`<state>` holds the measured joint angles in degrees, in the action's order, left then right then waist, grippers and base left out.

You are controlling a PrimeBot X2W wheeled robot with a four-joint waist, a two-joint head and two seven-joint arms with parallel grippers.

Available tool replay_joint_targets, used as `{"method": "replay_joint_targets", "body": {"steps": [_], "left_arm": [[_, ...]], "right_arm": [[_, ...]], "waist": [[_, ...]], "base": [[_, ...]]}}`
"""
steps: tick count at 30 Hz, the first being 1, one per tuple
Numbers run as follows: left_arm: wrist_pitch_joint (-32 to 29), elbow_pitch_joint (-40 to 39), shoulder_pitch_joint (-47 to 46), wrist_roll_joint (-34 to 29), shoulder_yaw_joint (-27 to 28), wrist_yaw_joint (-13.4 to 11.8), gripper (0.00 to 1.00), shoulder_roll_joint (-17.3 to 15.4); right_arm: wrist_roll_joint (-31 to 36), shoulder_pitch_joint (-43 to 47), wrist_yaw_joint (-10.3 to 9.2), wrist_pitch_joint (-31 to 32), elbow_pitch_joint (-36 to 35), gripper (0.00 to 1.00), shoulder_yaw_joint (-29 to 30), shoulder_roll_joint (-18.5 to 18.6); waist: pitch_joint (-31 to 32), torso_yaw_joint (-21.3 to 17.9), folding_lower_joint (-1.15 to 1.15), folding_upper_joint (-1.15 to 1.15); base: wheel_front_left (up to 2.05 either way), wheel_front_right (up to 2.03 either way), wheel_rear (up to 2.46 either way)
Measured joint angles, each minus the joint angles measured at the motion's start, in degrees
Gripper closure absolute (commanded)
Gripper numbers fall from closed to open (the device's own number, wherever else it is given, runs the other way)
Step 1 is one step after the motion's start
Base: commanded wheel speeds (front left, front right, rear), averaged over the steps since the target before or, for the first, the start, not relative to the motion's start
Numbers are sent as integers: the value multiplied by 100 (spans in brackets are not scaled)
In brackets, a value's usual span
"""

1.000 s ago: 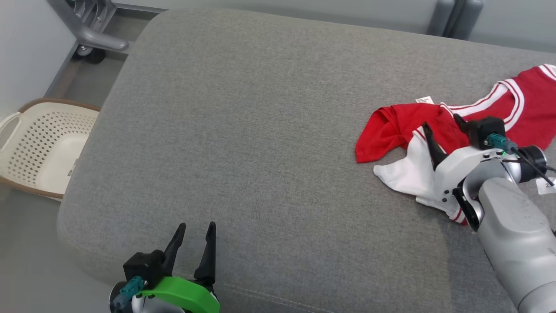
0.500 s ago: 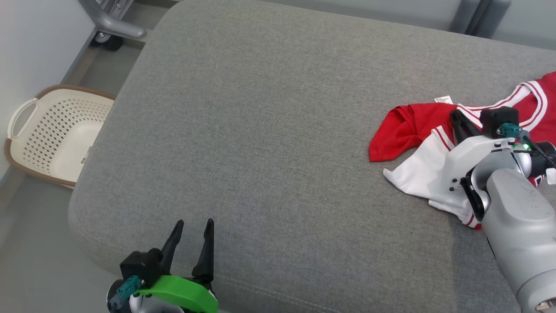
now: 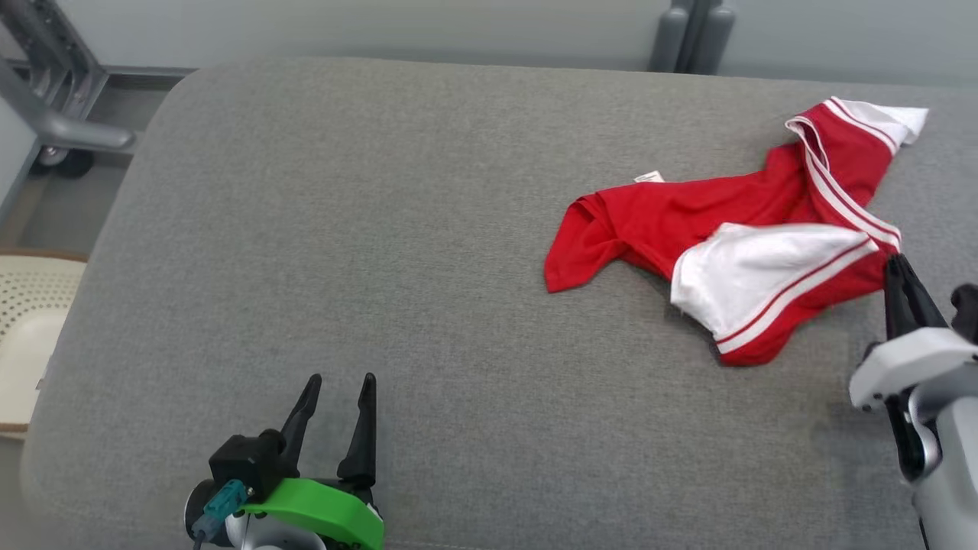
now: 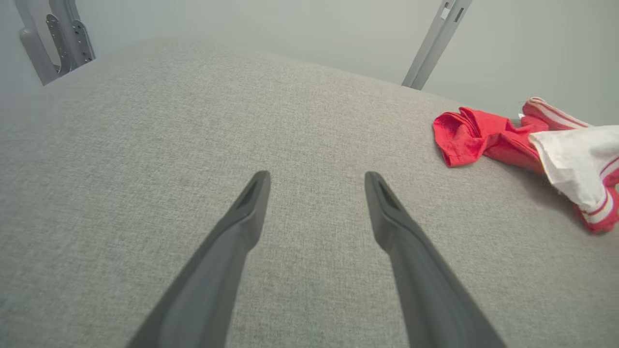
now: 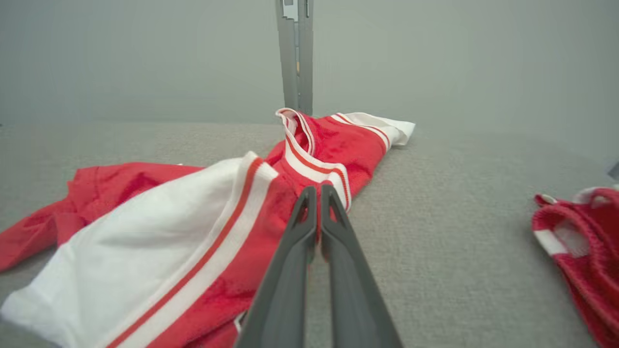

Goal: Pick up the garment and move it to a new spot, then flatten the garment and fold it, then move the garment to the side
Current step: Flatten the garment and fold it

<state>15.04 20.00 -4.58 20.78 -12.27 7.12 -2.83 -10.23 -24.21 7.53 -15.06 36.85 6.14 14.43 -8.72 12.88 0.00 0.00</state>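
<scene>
A red garment with white panels and striped trim (image 3: 733, 229) lies crumpled across the right part of the grey cushion (image 3: 382, 252); it also shows at the right of the left wrist view (image 4: 483, 137). My right gripper (image 3: 898, 263) is at its near right edge. In the right wrist view this gripper (image 5: 314, 189) is shut, with the red fabric and striped trim (image 5: 271, 193) pinched between its fingertips. My left gripper (image 3: 336, 382) hovers open over bare cushion at the lower left, far from the garment, with nothing between its fingers (image 4: 251, 203).
A second red and white piece of cloth (image 5: 580, 241) lies on the cushion right of my right gripper. A cream perforated basket (image 3: 23, 321) sits on the floor to the left. A grey metal frame on wheels (image 3: 53, 114) stands at the back left.
The head camera has shifted. My right gripper went from open over the garment to shut on its edge and drew it out longer across the cushion. The left gripper shifted a little sideways and up.
</scene>
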Motion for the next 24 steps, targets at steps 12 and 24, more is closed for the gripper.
{"method": "replay_joint_targets", "body": {"steps": [12, 24], "left_arm": [[0, 132, -152, -152, -151, 20, 0, 1], [9, 1512, -1846, -381, -381, 26, 0, -2]], "right_arm": [[235, 1247, -1, 1, -872, 0, 702, -298], [-126, 664, -2, 1, -1321, 0, -1163, -838]], "waist": [[263, -1043, 0, 0], [-101, -2006, 0, 0]], "base": [[0, 0, 0], [0, 0, 0]]}}
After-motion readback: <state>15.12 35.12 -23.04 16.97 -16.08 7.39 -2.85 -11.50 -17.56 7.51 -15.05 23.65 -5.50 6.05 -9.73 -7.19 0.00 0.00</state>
